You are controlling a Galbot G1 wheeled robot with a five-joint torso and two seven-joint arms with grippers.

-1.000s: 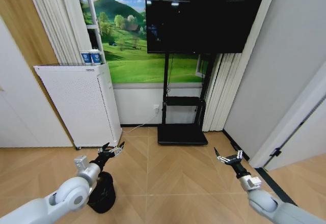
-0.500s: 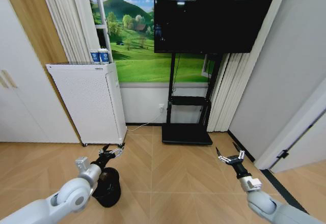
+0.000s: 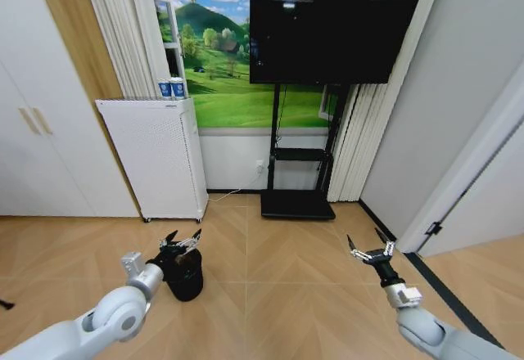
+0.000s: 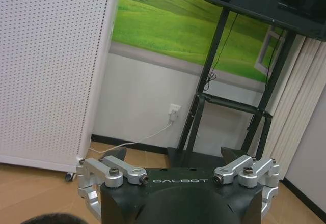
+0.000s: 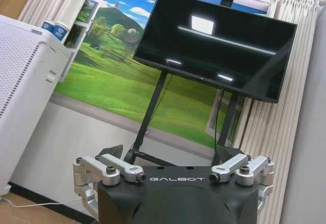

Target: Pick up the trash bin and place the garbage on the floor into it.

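Observation:
The trash bin (image 3: 186, 273), small, round and black, stands on the wood floor at the lower left. My left gripper (image 3: 182, 239) hangs just above its rim, open, with nothing between its fingers. In the left wrist view the left gripper (image 4: 173, 154) is spread wide and points toward the wall. My right gripper (image 3: 370, 250) is held out low on the right, also open and empty. From the right wrist the right gripper (image 5: 170, 151) faces the television. The garbage is out of view.
A tall white perforated appliance (image 3: 160, 157) with two paper cups (image 3: 170, 88) on top stands against the back wall. A television (image 3: 336, 20) on a black stand (image 3: 296, 204) is beside it. White cupboard doors (image 3: 33, 131) are on the left and a door (image 3: 483, 188) on the right. Open floor (image 3: 278, 282) lies between the arms.
The camera has moved and the whole room has shifted right in the picture. The bin now sits closer under the left gripper. Both grippers have stayed open.

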